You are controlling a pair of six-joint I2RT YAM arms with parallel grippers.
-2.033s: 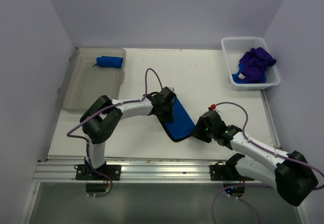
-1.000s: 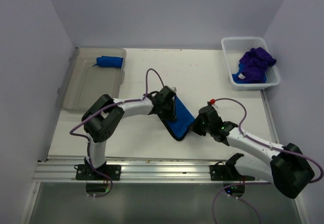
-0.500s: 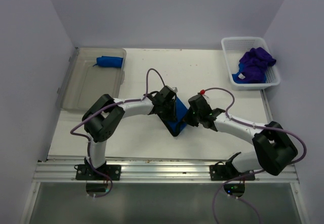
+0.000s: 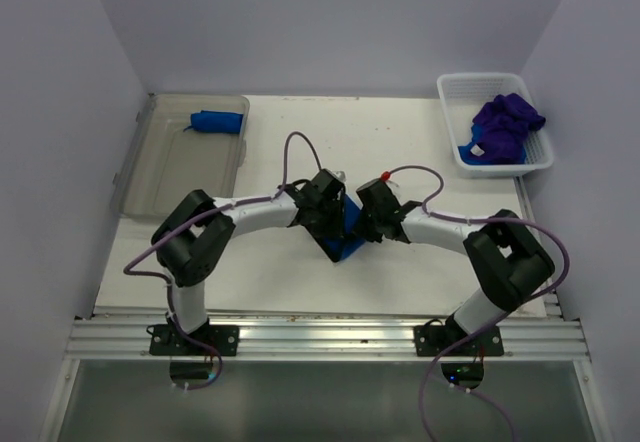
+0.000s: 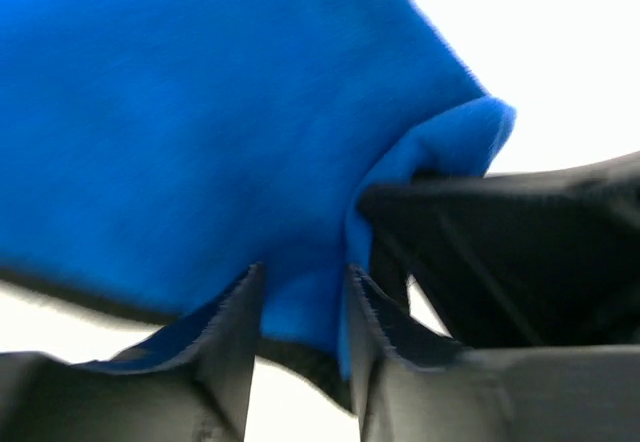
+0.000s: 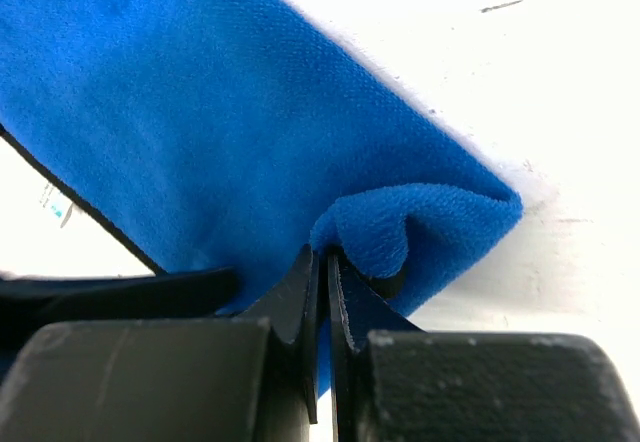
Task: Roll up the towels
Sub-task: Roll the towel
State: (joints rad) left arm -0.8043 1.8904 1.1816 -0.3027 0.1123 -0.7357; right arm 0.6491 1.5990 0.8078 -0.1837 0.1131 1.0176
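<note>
Towel (image 4: 342,240) lies between both grippers, looking soft, light and limp. Right gripper (image 6: 322,258) pinches its folded edge; left gripper (image 5: 302,280) stands part-open astride the hem. Probably best held at corners

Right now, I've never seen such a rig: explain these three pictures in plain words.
These are two robot arms, left and right, bolted at the near edge of a white table. One picture looks down from above and behind; the other two come from wrist cameras. Mid-table lies a royal blue cloth towel. The right gripper is shut on its folded edge. The left gripper has its fingers apart with cloth between; whether it grips is unclear. A clear plastic bin on the left holds one rolled blue towel; a white slotted basket on the right holds purple towels.
</note>
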